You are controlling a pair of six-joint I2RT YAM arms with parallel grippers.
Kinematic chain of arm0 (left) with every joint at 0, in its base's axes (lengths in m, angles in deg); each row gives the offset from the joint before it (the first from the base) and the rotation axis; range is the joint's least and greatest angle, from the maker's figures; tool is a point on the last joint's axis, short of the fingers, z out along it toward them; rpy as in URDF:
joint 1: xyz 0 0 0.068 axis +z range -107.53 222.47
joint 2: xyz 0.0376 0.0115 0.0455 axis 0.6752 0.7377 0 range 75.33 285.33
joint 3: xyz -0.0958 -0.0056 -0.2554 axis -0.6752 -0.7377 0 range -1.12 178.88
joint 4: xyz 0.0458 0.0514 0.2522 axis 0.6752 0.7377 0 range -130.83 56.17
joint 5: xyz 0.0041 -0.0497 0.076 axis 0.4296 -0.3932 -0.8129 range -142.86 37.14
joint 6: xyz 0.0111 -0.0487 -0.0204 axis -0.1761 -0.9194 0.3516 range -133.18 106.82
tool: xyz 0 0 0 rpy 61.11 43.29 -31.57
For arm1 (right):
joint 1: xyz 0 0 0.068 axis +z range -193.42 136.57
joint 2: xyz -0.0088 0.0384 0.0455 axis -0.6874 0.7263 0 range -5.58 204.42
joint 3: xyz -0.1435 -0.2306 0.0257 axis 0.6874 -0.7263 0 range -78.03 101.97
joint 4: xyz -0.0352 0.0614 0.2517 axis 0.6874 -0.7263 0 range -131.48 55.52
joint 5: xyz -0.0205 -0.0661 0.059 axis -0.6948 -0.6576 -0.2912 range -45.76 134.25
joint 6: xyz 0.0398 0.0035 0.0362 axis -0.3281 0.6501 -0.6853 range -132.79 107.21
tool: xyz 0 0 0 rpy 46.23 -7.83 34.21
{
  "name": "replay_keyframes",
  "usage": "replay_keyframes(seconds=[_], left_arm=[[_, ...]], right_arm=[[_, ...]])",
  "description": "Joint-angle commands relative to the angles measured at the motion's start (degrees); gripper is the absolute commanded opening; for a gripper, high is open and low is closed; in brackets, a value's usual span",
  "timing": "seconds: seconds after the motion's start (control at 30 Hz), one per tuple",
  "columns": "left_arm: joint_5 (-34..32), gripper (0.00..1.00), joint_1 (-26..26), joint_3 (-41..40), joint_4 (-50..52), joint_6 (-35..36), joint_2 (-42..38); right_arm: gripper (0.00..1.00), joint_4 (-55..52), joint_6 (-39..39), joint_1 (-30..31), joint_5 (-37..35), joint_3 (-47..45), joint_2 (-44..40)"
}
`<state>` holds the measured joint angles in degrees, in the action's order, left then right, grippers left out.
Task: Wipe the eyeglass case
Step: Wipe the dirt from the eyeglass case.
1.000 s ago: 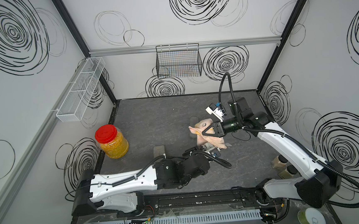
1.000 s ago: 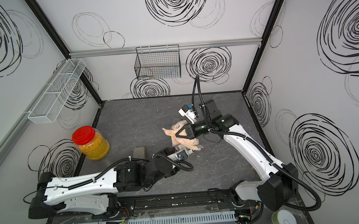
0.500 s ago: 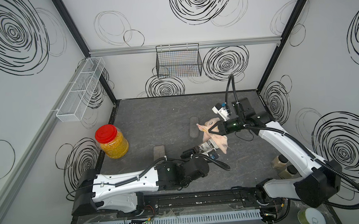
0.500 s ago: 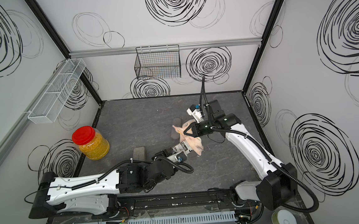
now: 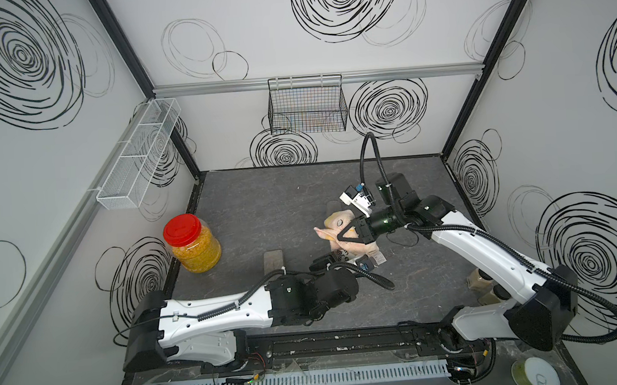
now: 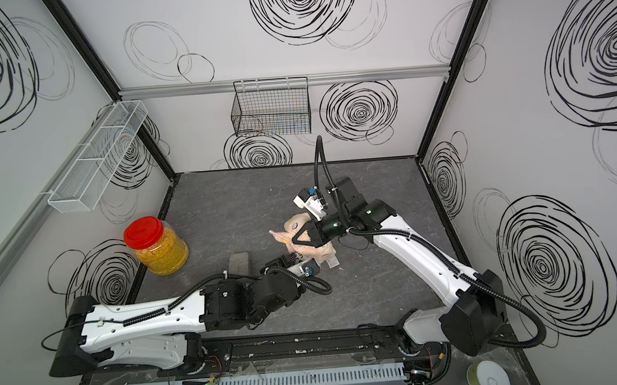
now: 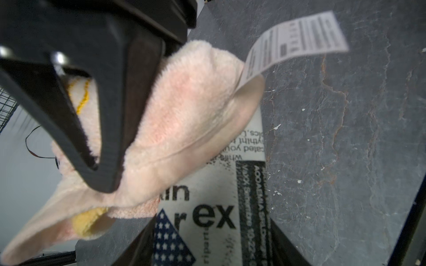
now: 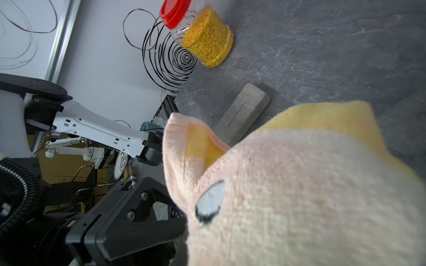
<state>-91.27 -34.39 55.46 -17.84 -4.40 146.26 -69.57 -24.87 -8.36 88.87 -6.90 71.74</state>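
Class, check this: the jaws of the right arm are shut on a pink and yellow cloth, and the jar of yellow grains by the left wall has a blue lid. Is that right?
No. The lid of the jar is red, not blue, as both top views show. The jaws of the right arm are indeed shut on the pink and yellow cloth.

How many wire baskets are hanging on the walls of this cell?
2. A white wire basket hangs on the left wall, and a black wire basket hangs on the back wall, in both top views. None seems hidden.
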Motion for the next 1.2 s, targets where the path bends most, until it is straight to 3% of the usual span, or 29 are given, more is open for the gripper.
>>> replay_keyframes(seconds=[0.0, 0.1, 0.2, 0.3, 0.57, 0.83, 0.97, 1.17], left_arm=[[-1.48, 0.62, -0.08, 0.5, -4.61, -1.68, -2.06], [-0.84, 0.62, 0.65, -0.06, -4.88, -2.14, -3.47], [0.6, 0.62, 1.67, -0.57, -5.16, -2.43, -4.14], [1.27, 0.62, 2.38, -0.28, -5.67, -2.16, -3.58], [5.05, 0.62, 3.08, 1.17, -4.79, -3.82, -2.28], [22.7, 0.61, 13.7, -3.24, -8.94, -10.64, -10.24], [31.96, 0.6, 19.86, -5.24, -11.7, -13.92, -13.04], [42.82, 0.6, 26.64, -7.49, -15.36, -19.86, -14.07]], right_arm=[[0.04, -2.36, -0.9, -4.16, -6.23, -1.3, -0.56], [0.04, -5.75, -1.08, -10.63, -8.51, -2.6, -1.91], [0.04, -5.4, 0.67, -12.4, -7.6, -3.58, -4.97], [0.04, 0.61, 0.15, -9.81, -2.62, -3.76, -8.06], [0.04, 9.22, -1.55, 1.48, -3.66, -2.33, -9.11], [0.04, 11.25, -4.4, 0.96, -4.67, -8.95, -13.5], [0.04, 10.14, -4.51, 0.96, -11.55, -8.94, -15.3], [0.05, 13.33, -4.96, 5.51, -5.2, -9.42, -14.29]])
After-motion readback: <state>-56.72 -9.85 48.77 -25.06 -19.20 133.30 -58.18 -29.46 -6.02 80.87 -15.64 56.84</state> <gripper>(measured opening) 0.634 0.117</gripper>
